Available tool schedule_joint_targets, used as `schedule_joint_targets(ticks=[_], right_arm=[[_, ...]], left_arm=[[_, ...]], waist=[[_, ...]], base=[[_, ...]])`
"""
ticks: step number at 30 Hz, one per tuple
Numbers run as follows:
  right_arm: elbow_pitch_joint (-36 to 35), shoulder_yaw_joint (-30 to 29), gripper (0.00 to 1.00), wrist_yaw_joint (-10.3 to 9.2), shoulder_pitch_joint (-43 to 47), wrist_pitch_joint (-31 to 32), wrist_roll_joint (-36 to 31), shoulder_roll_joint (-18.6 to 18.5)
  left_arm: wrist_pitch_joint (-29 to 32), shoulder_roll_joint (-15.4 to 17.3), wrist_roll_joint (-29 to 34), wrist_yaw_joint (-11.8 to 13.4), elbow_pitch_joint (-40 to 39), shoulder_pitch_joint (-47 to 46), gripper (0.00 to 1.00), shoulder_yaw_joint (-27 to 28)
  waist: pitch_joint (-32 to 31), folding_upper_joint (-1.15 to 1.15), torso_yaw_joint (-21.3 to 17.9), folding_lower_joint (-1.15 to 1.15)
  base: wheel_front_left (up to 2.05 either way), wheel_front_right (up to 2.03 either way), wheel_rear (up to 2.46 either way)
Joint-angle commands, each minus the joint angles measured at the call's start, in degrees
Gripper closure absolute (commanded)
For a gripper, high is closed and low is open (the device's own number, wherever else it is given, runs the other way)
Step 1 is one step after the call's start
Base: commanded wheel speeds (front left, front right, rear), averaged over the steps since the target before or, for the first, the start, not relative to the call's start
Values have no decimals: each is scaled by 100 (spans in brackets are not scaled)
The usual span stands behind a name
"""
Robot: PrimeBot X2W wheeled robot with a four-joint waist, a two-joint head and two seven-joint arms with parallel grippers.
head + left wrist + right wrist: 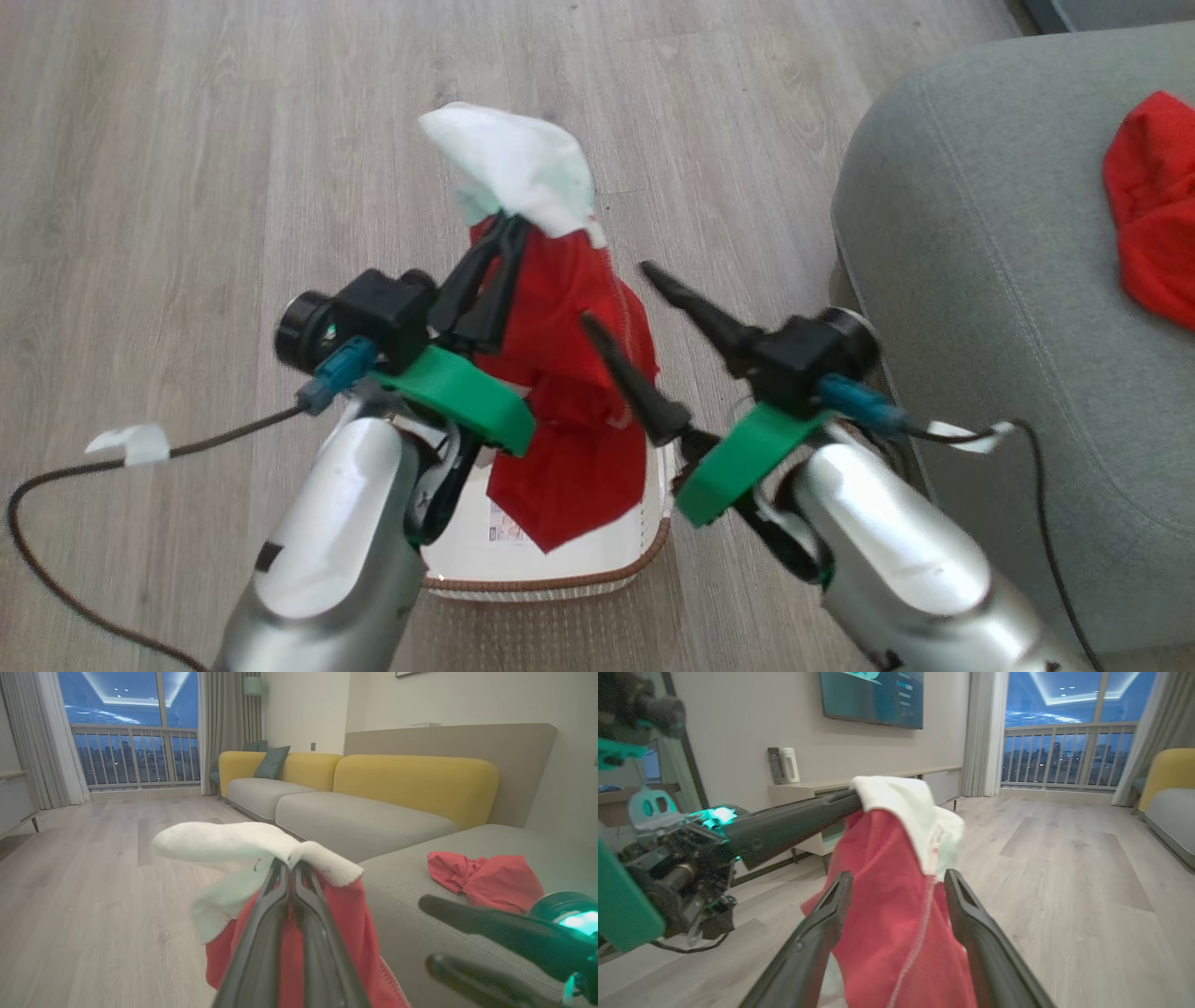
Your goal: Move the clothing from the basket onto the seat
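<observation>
I have the left end effector (507, 227) clamped on a red garment (560, 373) and white cloth (523, 168) above the basket (560, 571); right end effector (616, 295) spread wide just beside them.

You get a head view looking steeply down; both wrist views sit close and level, and all share the clothing (560, 336).

A pale wood-plank floor (187, 140) spreads across the left and top of the head view. The cream basket (560, 581) with its brown rim stands on it at lower centre. The grey-green seat (980, 233) occupies the right side of the frame, and a crumpled red garment (1153, 205) lies on its cushion at the upper right edge.
</observation>
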Motion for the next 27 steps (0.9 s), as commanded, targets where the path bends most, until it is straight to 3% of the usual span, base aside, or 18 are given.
schedule_joint_targets(ticks=[1, 8, 14, 27], right_arm=[[-80, 188, 0, -1, -222, -37, 38, 132], [811, 792, 0, -1, -610, -37, -8, 241], [1363, 794, 0, -1, -657, -37, -70, 274], [1558, -631, 0, -1, -767, -37, -501, 277]], left_arm=[[-72, 52, -43, 30, -259, -401, 100, 96], [-72, 51, -200, 117, -367, -559, 100, -313], [-72, 51, -298, 166, -436, -592, 100, -539], [-72, 51, -481, 192, -537, -697, 100, -955]], waist=[[13, 0, 20, 0], [18, 0, 127, 0], [-27, 0, 203, 0], [56, 0, 517, 0]], base=[[0, 0, 0], [0, 0, 0], [0, 0, 0], [0, 0, 0]])
